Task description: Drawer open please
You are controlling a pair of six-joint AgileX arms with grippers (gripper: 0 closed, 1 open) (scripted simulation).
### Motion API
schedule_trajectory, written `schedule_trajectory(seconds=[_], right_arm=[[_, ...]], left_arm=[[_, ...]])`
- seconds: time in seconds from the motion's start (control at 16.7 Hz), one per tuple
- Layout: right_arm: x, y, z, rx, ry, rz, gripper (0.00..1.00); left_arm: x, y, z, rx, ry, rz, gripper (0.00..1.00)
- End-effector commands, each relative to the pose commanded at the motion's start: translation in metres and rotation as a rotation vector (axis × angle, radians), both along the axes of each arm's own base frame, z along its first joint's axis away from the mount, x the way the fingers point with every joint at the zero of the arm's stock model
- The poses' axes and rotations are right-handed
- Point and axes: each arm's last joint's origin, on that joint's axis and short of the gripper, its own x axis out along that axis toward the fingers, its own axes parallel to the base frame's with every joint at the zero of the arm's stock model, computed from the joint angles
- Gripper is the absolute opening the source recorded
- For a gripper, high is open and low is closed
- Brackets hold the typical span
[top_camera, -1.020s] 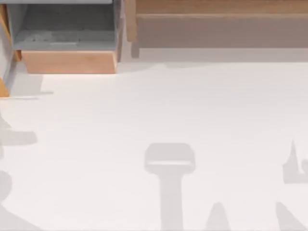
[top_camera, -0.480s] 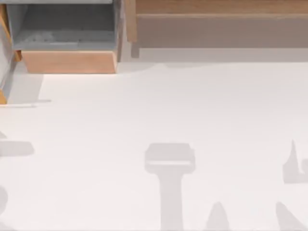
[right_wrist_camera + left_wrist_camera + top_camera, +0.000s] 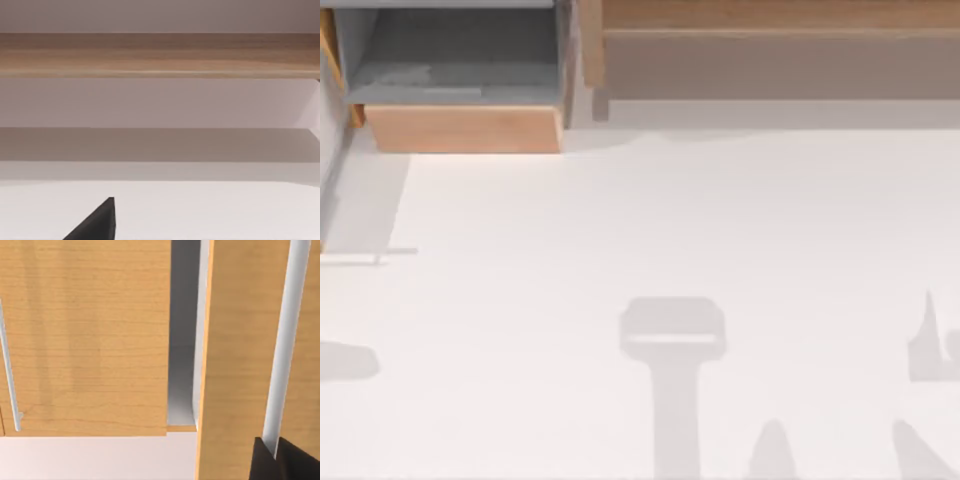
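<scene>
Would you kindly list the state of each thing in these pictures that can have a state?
Drawer: pulled out, grey inside showing from above.
Drawer handle: white bar, upright in the left wrist view, left gripper dark fingers on either side of its end.
Other cabinet front: closed, its handle untouched.
Right gripper: above the table, facing the wooden shelf, holding nothing visible.

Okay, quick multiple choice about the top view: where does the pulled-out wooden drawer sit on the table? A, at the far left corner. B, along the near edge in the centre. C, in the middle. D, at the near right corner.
A: the top view shows the drawer with its wooden front and grey inside at the far left of the white table, beside a long wooden shelf.
</scene>
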Motion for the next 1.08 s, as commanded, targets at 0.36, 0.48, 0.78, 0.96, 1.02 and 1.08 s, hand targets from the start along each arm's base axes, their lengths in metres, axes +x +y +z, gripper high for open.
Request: schedule_trajectory(seconds=[0.36, 0.48, 0.78, 0.96, 1.02, 1.08], right_arm=[[0.0, 0.0, 0.0, 0.0, 0.0, 0.0, 1.0], [0.0, 0.0, 0.0, 0.0, 0.0, 0.0, 1.0], [0.0, 0.0, 0.0, 0.0, 0.0, 0.0, 1.0], [0.0, 0.0, 0.0, 0.0, 0.0, 0.0, 1.0], [0.0, 0.0, 0.0, 0.0, 0.0, 0.0, 1.0], [0.0, 0.0, 0.0, 0.0, 0.0, 0.0, 1.0]], left_arm=[[0.0, 0.0, 0.0, 0.0, 0.0, 0.0, 0.3], [0.0, 0.0, 0.0, 0.0, 0.0, 0.0, 0.45], [0.0, 0.0, 0.0, 0.0, 0.0, 0.0, 0.83], [0.0, 0.0, 0.0, 0.0, 0.0, 0.0, 1.0], [0.0, 0.0, 0.0, 0.0, 0.0, 0.0, 1.0], [0.0, 0.0, 0.0, 0.0, 0.0, 0.0, 1.0]])
